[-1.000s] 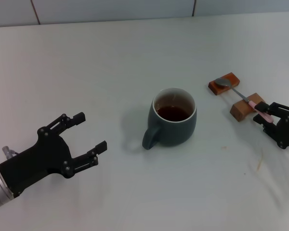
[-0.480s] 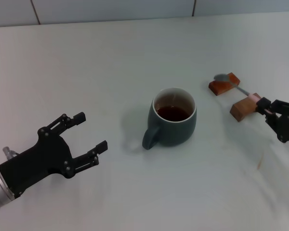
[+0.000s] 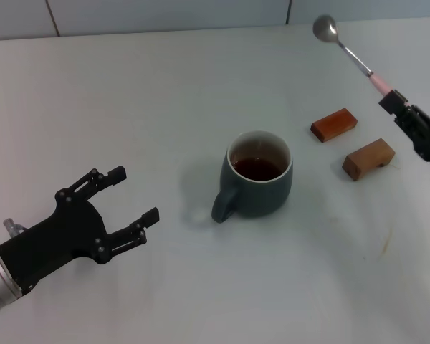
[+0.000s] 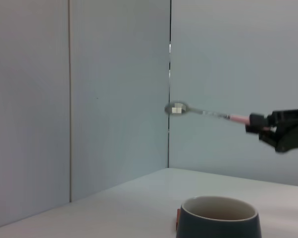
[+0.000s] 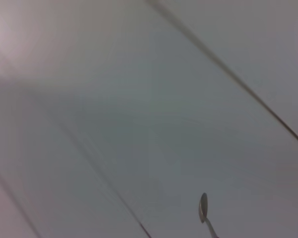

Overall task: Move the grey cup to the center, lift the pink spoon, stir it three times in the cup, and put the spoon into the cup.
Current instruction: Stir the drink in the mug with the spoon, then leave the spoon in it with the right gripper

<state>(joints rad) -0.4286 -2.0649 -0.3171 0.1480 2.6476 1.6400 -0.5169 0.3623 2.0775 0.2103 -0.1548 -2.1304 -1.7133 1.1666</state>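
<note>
The grey cup stands at the table's middle with dark brown liquid inside and its handle toward the front left; its rim also shows in the left wrist view. My right gripper is shut on the pink handle of the pink spoon and holds it high in the air at the far right, metal bowl pointing up and away. The spoon also shows in the left wrist view and its bowl shows in the right wrist view. My left gripper is open and empty at the front left.
Two brown wooden blocks lie to the right of the cup, below the lifted spoon. A tiled wall runs along the table's far edge.
My right gripper has lifted the spoon off the two wooden blocks, up and away. The cup and my left arm have not moved.
</note>
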